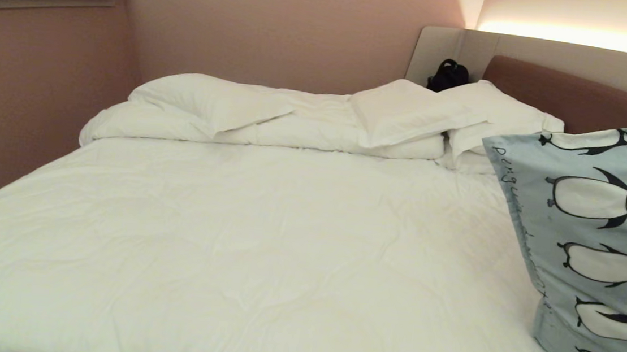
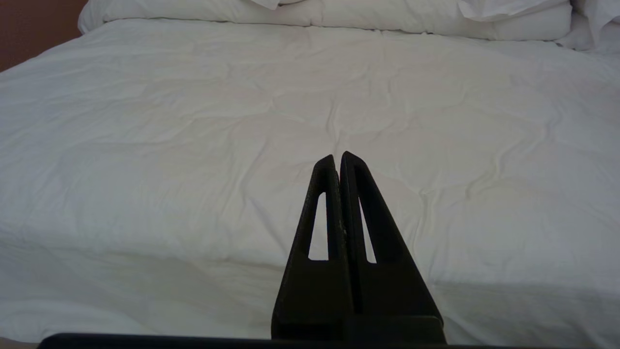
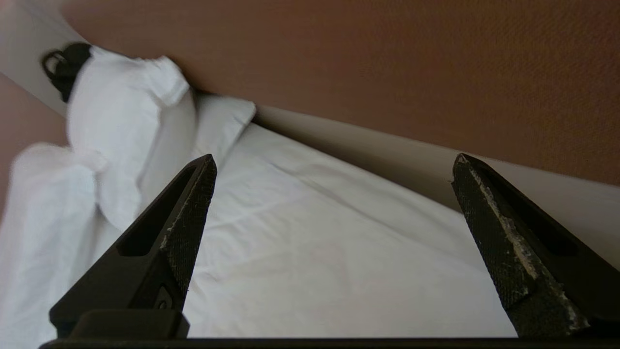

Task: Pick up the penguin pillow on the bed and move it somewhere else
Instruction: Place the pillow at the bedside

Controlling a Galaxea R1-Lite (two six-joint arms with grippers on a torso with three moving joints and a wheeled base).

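Observation:
The penguin pillow point(image 1: 597, 246), light blue with black-and-white penguins and dark lettering down one edge, stands on end at the right side of the bed point(image 1: 262, 239); its right part is cut off by the picture's edge. Neither arm shows in the head view. My right gripper point(image 3: 334, 159) is open, with nothing between its fingers, and looks over the white sheet point(image 3: 315, 252) toward the brown headboard point(image 3: 387, 63); the pillow does not show there. The left gripper point(image 2: 337, 157) is shut and empty, parked by the bed's near edge point(image 2: 290, 291).
A folded white duvet point(image 1: 239, 118) and white pillows point(image 1: 410, 113) lie along the far side of the bed. A black bag point(image 1: 448, 74) sits behind them in the corner. A pink wall point(image 1: 24, 105) runs along the bed's left side.

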